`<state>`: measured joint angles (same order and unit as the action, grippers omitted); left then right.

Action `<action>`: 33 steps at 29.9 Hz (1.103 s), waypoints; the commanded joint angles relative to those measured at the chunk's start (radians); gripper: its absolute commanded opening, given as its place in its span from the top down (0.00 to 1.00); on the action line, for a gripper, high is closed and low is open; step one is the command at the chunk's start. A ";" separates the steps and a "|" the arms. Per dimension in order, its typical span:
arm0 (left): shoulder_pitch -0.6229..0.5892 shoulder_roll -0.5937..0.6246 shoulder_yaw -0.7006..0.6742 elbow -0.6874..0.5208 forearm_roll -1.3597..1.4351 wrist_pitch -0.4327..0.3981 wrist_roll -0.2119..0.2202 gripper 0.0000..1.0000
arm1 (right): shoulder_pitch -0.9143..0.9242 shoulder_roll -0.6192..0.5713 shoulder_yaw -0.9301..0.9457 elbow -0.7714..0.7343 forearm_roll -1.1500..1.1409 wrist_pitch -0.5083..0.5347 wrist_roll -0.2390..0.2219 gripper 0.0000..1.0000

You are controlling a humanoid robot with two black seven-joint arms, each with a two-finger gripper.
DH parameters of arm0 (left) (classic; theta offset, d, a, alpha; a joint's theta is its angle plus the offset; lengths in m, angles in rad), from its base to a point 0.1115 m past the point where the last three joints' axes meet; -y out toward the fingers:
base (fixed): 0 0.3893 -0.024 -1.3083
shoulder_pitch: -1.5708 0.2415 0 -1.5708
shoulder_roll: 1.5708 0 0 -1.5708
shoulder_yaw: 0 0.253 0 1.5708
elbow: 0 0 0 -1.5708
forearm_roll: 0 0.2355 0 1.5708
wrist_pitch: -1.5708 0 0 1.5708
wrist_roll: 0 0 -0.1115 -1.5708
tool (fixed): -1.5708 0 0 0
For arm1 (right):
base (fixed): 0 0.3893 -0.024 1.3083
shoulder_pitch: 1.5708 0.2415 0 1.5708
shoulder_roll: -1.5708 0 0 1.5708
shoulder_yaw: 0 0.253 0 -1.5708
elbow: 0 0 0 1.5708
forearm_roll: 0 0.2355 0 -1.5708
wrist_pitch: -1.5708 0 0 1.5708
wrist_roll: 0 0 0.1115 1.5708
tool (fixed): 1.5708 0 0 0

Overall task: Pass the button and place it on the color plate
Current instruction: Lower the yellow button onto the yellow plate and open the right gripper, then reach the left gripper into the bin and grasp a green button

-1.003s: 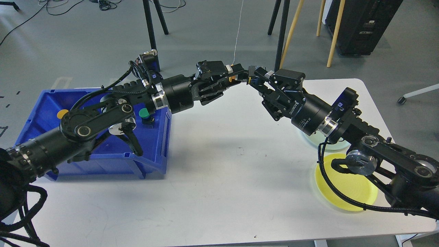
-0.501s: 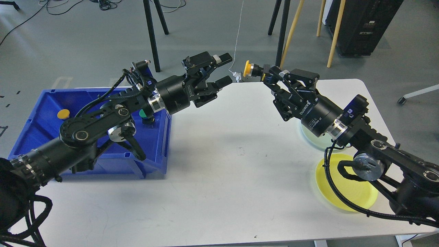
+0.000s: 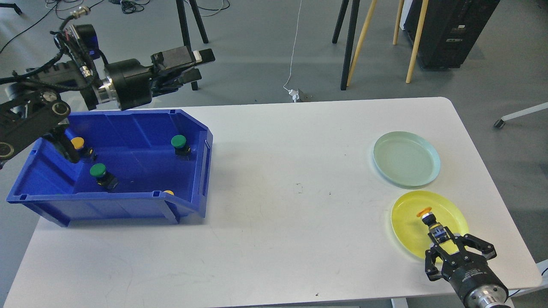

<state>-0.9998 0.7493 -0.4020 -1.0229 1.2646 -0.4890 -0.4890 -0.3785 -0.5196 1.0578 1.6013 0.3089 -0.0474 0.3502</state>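
While the yellow-capped button [image 3: 429,219] is tipped on its side over the yellow plate [image 3: 406,222], its dark body seems pinched at the base between the tips of the right gripper [image 3: 441,236], though I cannot be sure the fingers are truly clamped on it and not merely close beside it. If the fingers part before the base sits flat, the button would probably topple, since its broad domed cap rides on a narrower blocky body and makes it top-heavy; the plate looks smooth, glossy and shallow, so a tipped button could slide or roll toward the low rim. Pulling the arm back with a fingertip caught on the body could also drag it off the plate, which lies near the table's front right corner. Beyond it lies a pale green plate [image 3: 406,159] of the same round, rimmed shape, bare. The white table [image 3: 291,205] is matt and lightly scuffed. Far to the left, a hard blue plastic bin [image 3: 128,205] with sloped walls holds green [image 3: 178,141] and yellow [image 3: 77,142] buttons, and the left gripper [image 3: 201,64] hangs above and behind it with its fingers apart, holding nothing.
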 commanded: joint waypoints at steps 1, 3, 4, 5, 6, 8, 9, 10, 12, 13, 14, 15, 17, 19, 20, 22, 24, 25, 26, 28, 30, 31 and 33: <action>-0.020 0.084 0.015 -0.028 0.354 0.000 0.000 0.01 | -0.008 0.003 0.002 -0.001 0.067 -0.029 0.001 0.57; -0.020 0.093 0.058 -0.028 0.523 0.000 0.000 0.01 | -0.008 0.003 0.011 0.000 0.070 -0.022 0.003 0.00; -0.020 0.093 0.084 -0.022 0.591 0.000 0.000 0.01 | -0.008 0.001 0.016 0.003 0.068 -0.017 0.004 0.03; -0.017 0.093 0.112 -0.017 0.652 0.000 0.000 0.01 | -0.007 0.001 0.019 0.009 0.070 -0.009 0.004 0.00; -0.016 0.094 0.135 -0.013 0.694 0.000 0.000 0.01 | -0.002 0.000 0.021 0.017 0.068 0.001 0.004 0.00; -0.013 0.087 0.175 0.015 0.760 0.000 0.000 0.01 | 0.009 -0.011 0.039 0.037 0.068 0.026 0.003 0.00; -0.011 0.081 0.193 0.036 0.777 0.000 0.000 0.01 | 0.015 -0.013 0.054 0.046 0.068 0.035 0.001 0.00; -0.008 0.078 0.218 0.064 0.783 0.000 0.000 0.01 | 0.026 -0.013 0.073 0.055 0.068 0.040 0.000 0.00; 0.000 0.050 0.274 0.119 0.782 0.000 0.000 0.01 | 0.071 -0.017 0.109 0.074 0.067 0.041 0.000 0.00; 0.000 0.033 0.299 0.156 0.782 0.000 0.000 0.01 | 0.102 -0.022 0.126 0.078 0.065 0.043 0.000 0.00; 0.001 0.015 0.316 0.196 0.782 0.000 0.000 0.01 | 0.134 -0.031 0.143 0.078 0.065 0.041 0.000 0.00; 0.001 0.001 0.325 0.233 0.782 0.000 0.000 0.01 | 0.163 -0.042 0.155 0.078 0.065 0.041 -0.002 0.00; 0.003 -0.021 0.341 0.291 0.780 0.000 0.000 0.01 | 0.222 -0.060 0.163 0.078 0.065 0.040 -0.002 0.00; 0.003 -0.037 0.347 0.320 0.779 0.000 0.000 0.01 | 0.272 -0.068 0.165 0.077 0.065 0.032 -0.002 0.00; 0.003 -0.044 0.351 0.328 0.777 0.000 0.000 0.01 | 0.288 -0.068 0.165 0.075 0.065 0.032 -0.002 0.00; 0.004 -0.053 0.354 0.343 0.777 0.000 0.000 0.02 | 0.303 -0.068 0.165 0.077 0.065 0.035 0.000 0.00; 0.016 -0.068 0.357 0.360 0.780 0.000 0.000 0.02 | 0.305 -0.062 0.165 0.078 0.065 0.040 0.000 0.00; 0.024 -0.076 0.358 0.372 0.779 0.000 0.000 0.02 | 0.305 -0.059 0.163 0.078 0.065 0.041 0.000 0.00; 0.029 -0.082 0.358 0.385 0.779 0.000 0.000 0.02 | 0.305 -0.056 0.160 0.078 0.065 0.041 0.000 0.00; 0.030 -0.093 0.358 0.412 0.780 0.000 0.000 0.02 | 0.303 -0.056 0.154 0.078 0.065 0.041 0.000 0.00; 0.030 -0.108 0.358 0.441 0.780 0.000 0.000 0.02 | 0.296 -0.054 0.151 0.078 0.065 0.043 0.000 0.00; 0.030 -0.116 0.361 0.460 0.780 0.000 0.000 0.02 | 0.291 -0.054 0.151 0.080 0.065 0.046 0.000 0.00; 0.030 -0.128 0.374 0.492 0.779 0.000 0.000 0.02 | 0.289 -0.054 0.149 0.081 0.064 0.046 0.000 0.00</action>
<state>-0.9700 0.6388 -0.0416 -0.5743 2.0444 -0.4886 -0.4886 -0.0839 -0.5741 1.2096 1.6799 0.3742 -0.0033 0.3496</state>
